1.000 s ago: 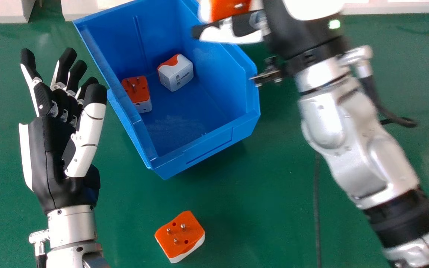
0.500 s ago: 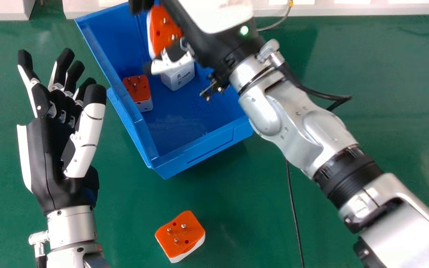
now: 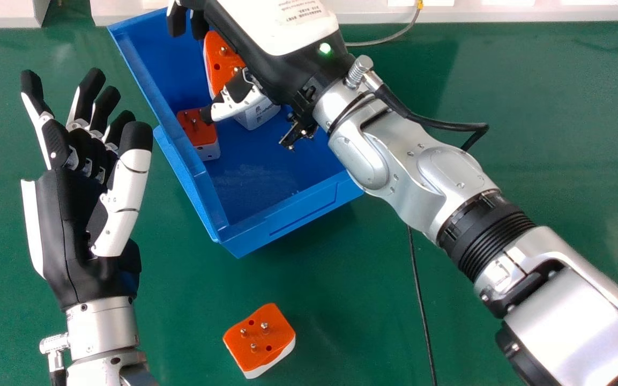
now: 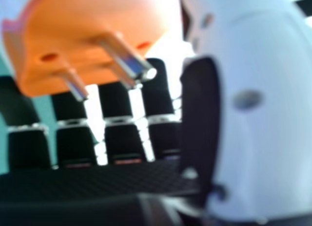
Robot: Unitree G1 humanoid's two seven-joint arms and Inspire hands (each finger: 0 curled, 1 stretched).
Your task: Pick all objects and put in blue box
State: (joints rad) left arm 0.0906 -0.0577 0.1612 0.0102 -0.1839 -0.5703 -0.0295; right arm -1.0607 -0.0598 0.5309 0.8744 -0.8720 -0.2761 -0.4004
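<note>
Over the far part of the blue box (image 3: 292, 214), my right hand (image 3: 282, 27) is shut on an orange-and-white plug adapter (image 3: 222, 59), partly hidden by the hand. The held adapter (image 4: 92, 36) shows its metal pins beside the thumb of my right hand (image 4: 258, 104) in the right hand view. Inside the box lie an orange-topped adapter (image 3: 197, 131) and a mostly white one (image 3: 258, 113), partly covered by the thumb. Another orange-and-white adapter (image 3: 259, 338) rests on the green table, pins up. My left hand (image 3: 81, 225) is open, left of the box.
Green table (image 3: 544, 134) surrounds the box. A black cable (image 3: 421, 305) runs down the table beneath the right forearm. White fixtures (image 3: 480, 12) line the far edge, with a thin grey cable (image 3: 384, 38) near them.
My right hand has swung left from the box's far right side to over its inside, carrying the adapter. The left hand has barely moved.
</note>
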